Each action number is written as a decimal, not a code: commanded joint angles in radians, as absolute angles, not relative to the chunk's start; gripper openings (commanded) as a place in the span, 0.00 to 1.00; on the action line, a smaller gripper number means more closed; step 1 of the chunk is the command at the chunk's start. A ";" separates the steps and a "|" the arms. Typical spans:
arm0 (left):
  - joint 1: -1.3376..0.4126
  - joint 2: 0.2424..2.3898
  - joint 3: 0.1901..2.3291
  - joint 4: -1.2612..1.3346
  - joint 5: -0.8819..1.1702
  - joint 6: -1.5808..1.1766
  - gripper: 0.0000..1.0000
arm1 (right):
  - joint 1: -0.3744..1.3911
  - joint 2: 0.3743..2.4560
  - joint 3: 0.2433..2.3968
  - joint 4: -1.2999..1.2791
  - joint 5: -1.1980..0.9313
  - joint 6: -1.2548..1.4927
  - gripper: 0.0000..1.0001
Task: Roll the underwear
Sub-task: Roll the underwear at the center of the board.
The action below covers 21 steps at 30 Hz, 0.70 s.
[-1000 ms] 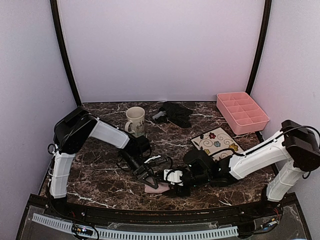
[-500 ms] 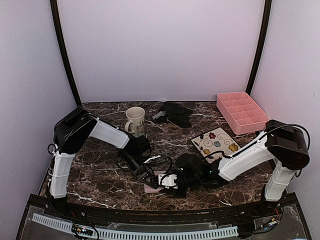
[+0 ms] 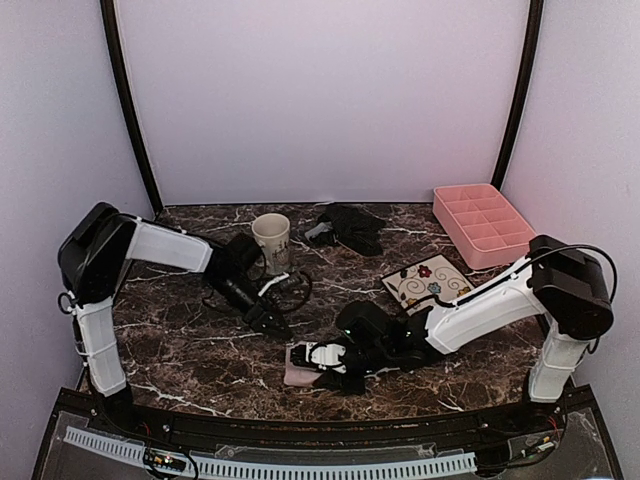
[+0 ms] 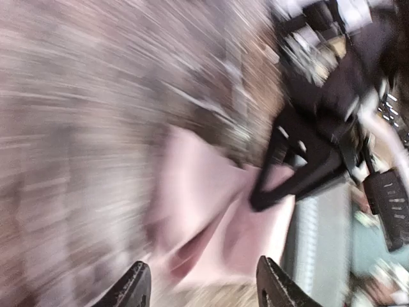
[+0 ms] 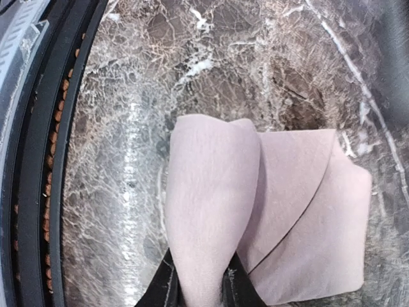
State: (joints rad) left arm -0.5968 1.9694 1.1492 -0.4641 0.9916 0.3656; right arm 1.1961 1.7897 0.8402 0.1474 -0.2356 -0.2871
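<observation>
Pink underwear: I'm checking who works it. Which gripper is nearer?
Right. The right gripper pinches a fold of the pink underwear; the left gripper hovers open to its left, not touching.

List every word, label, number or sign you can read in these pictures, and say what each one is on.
No text can be read in any view.
Mug: a dark print on its side, too small to read.
Flowered plate: flowers and swirls only, no words.
Left wrist view: too blurred to show any lettering.
</observation>
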 commanded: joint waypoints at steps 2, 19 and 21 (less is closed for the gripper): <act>-0.479 1.627 1.060 -0.239 0.600 0.241 0.63 | 1.176 1.841 0.916 -0.055 -0.336 -0.138 0.00; -0.623 1.085 0.720 -0.058 0.245 0.184 0.99 | 0.969 2.059 1.134 -0.314 -0.783 0.106 0.00; -0.757 1.041 0.642 -0.001 0.186 0.233 0.99 | 0.955 2.082 1.144 -0.317 -0.819 0.119 0.00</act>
State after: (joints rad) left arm -0.5591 1.1225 0.7654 -0.0147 0.2657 0.1299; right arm 0.9878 2.0113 1.1442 -0.2108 -0.7486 0.0589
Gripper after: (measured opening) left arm 0.991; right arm 0.155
